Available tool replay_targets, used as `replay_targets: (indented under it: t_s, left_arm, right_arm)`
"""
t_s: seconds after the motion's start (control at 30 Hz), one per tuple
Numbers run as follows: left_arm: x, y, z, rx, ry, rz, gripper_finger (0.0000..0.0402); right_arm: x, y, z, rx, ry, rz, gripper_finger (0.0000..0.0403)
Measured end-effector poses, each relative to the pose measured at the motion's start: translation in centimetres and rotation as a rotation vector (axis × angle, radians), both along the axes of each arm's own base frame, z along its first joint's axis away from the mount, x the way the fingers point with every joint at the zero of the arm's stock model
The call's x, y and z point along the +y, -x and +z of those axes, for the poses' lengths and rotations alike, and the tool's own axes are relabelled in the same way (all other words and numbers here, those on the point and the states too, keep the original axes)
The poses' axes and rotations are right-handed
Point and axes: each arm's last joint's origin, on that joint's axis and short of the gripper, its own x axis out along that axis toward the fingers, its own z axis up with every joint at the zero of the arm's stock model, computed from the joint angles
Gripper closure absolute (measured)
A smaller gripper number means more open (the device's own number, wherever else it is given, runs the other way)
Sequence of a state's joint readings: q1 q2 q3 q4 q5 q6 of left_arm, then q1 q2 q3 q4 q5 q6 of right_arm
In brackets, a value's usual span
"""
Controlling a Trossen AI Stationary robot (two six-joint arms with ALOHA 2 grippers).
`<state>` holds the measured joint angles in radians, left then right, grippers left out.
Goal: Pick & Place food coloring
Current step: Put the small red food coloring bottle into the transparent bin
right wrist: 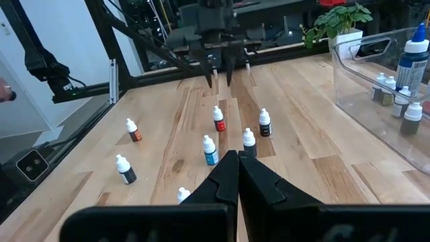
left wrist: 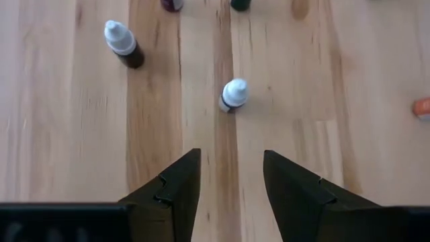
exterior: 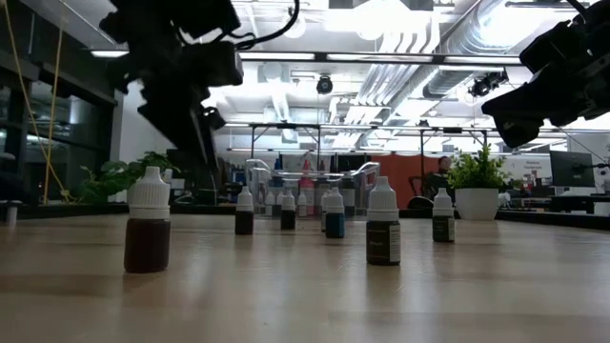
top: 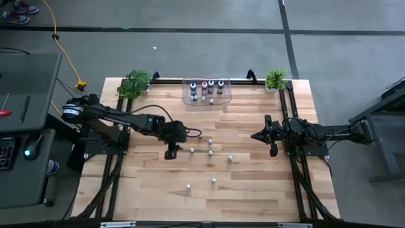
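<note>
No label can be read. Seven small food coloring bottles (top: pixel 210 153) stand loose mid-counter (top: pixel 266 190); four larger ones sit in the clear bin (top: pixel 224 97) at twelve o'clock. Left gripper (top: pixel 171 154) hovers at nine o'clock, jaws spread, empty. Right gripper (top: pixel 256 136) waits at three o'clock, jaws pressed together.

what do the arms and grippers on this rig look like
Both arms are dark, nearly black, jointed links with black cables looped along them. The left arm carries a round white label near its base. The left gripper has two flat, wedge-shaped black fingers with stepped notches on the outer edges. The right gripper has the same pointed black fingers.
</note>
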<state>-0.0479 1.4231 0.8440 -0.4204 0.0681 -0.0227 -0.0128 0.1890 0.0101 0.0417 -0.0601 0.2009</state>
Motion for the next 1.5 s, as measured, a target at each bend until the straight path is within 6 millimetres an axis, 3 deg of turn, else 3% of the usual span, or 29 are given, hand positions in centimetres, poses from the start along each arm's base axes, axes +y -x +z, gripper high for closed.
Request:
replay_targets:
  t_s: [0.17, 0.53, 0.83, 1.1, 1.5]
  left_arm:
    - [-0.1, -0.1, -0.6, -0.059, -0.013, -0.056, 0.0227]
    - [-0.1, -0.7, -0.1, -0.071, -0.008, -0.062, 0.0148]
    - [-0.4, -4.3, 1.6, 0.098, -0.023, -0.025, 0.0145]
    - [-0.8, -7.7, 1.2, 0.216, 0.006, 0.041, 0.0145]
    - [-0.8, -9.1, -0.6, 0.358, 0.014, 0.087, 0.0145]
  right_arm:
    - [0.0, 0.0, 0.0, 0.000, 0.000, 0.000, 0.0402]
    - [0.0, 0.0, 0.0, 0.000, 0.000, 0.000, 0.0402]
    - [0.0, 0.0, 0.0, 0.002, 0.000, 0.000, 0.0402]
    - [0.0, 0.0, -0.1, 0.011, 0.000, 0.000, 0.0402]
    - [0.0, -0.1, -0.3, 0.031, -0.001, 0.000, 0.0402]
